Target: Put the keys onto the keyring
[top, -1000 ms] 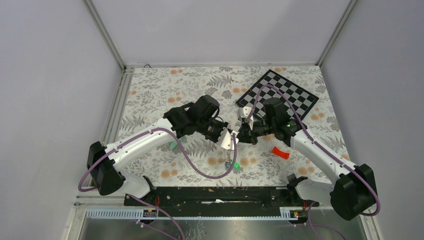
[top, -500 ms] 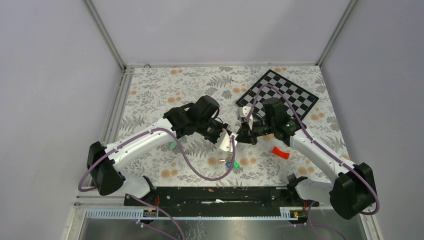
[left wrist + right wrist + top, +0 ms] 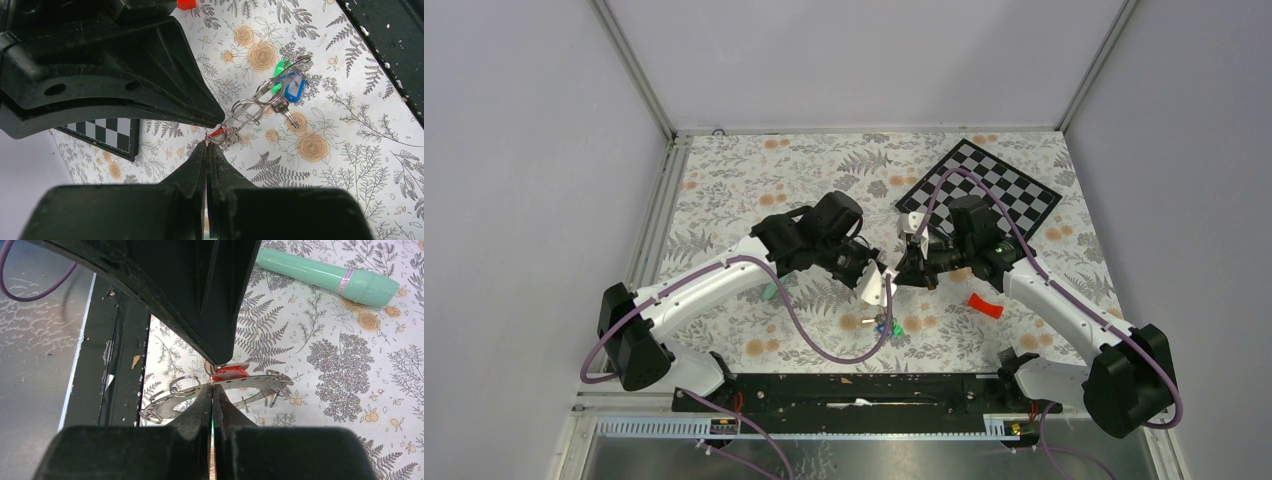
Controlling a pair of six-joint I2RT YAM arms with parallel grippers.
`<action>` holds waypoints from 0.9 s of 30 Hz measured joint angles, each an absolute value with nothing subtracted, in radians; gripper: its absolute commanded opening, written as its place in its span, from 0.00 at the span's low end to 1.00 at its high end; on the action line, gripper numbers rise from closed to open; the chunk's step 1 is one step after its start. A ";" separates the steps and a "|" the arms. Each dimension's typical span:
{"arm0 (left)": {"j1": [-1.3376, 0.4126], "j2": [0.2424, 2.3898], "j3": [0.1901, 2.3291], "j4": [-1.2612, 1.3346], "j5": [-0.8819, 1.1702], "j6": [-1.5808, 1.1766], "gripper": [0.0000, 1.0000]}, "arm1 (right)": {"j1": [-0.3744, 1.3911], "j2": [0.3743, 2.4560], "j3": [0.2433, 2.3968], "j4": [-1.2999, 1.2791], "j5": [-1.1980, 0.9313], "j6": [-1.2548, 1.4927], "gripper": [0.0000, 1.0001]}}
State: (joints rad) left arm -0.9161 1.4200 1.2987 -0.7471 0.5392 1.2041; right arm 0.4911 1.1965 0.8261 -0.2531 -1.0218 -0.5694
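The two grippers meet above the middle of the table. My right gripper [image 3: 213, 386] [image 3: 897, 274] is shut on the near rim of the keyring [image 3: 262, 382], a flat grey ring with small holes and several thin wire rings on it. My left gripper [image 3: 206, 146] [image 3: 884, 279] is shut on a red-tagged key [image 3: 216, 133] [image 3: 229, 373], held right against the keyring's far rim. A green-tagged key [image 3: 280, 70] and a blue-tagged key [image 3: 295, 89] hang from wire rings [image 3: 245, 112] on the keyring, and show below the grippers as hanging keys [image 3: 886, 325].
A mint-green tube [image 3: 325, 275] [image 3: 770, 292] lies on the floral mat, partly under the left arm. A curved red plastic piece [image 3: 985, 305] lies to the right. A chessboard [image 3: 994, 185] sits at the back right. A black rail [image 3: 854, 388] runs along the near edge.
Both grippers keep their grips. The left gripper's tip has crept slightly left and toward the near edge, and the hanging green and blue keys shifted a little with it.
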 measured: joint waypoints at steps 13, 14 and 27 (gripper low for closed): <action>-0.916 1.407 1.275 -0.738 0.538 1.234 0.00 | 0.492 1.196 0.826 -0.250 -1.011 -0.551 0.00; -0.916 1.404 1.271 -0.735 0.538 1.237 0.00 | 0.492 1.197 0.826 -0.250 -1.011 -0.550 0.00; -0.916 1.392 1.253 -0.724 0.537 1.258 0.00 | 0.490 1.200 0.826 -0.241 -1.012 -0.530 0.00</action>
State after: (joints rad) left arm -0.9161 1.3918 1.2530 -0.7242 0.5369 1.2579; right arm 0.4896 1.2003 0.8261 -0.2413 -1.0122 -0.5304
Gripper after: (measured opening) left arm 0.010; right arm 0.018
